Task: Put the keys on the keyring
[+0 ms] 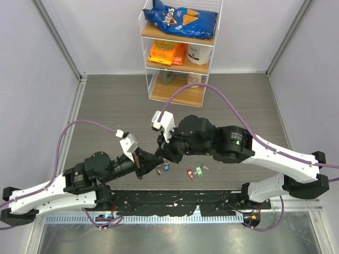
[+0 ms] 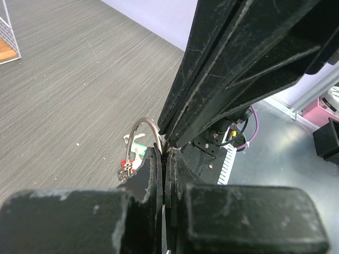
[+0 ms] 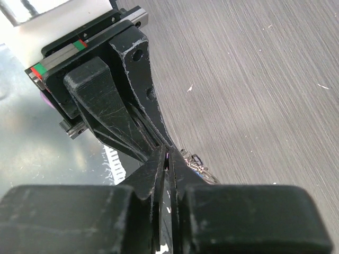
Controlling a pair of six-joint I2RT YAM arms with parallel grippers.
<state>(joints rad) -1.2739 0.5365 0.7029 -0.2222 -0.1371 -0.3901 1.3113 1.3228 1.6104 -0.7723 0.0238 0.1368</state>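
My left gripper (image 1: 145, 164) (image 2: 164, 151) is shut on the keyring (image 2: 140, 126), a thin silver wire loop arcing up from its tips. My right gripper (image 1: 162, 156) (image 3: 168, 153) meets it tip to tip, jaws pinched nearly together on the ring's edge. A blue key (image 1: 166, 168) (image 3: 202, 173) on a small chain hangs just below the two grippers. A red key (image 1: 189, 173) (image 2: 127, 164) and a green key (image 1: 199, 170) (image 2: 139, 146) lie on the grey table to the right, apart from both grippers.
A white wire shelf rack (image 1: 180, 79) with a blue chips bag (image 1: 180, 18) and orange packets stands at the back centre. A black rail (image 1: 169, 201) with the arm bases runs along the near edge. Grey walls close both sides.
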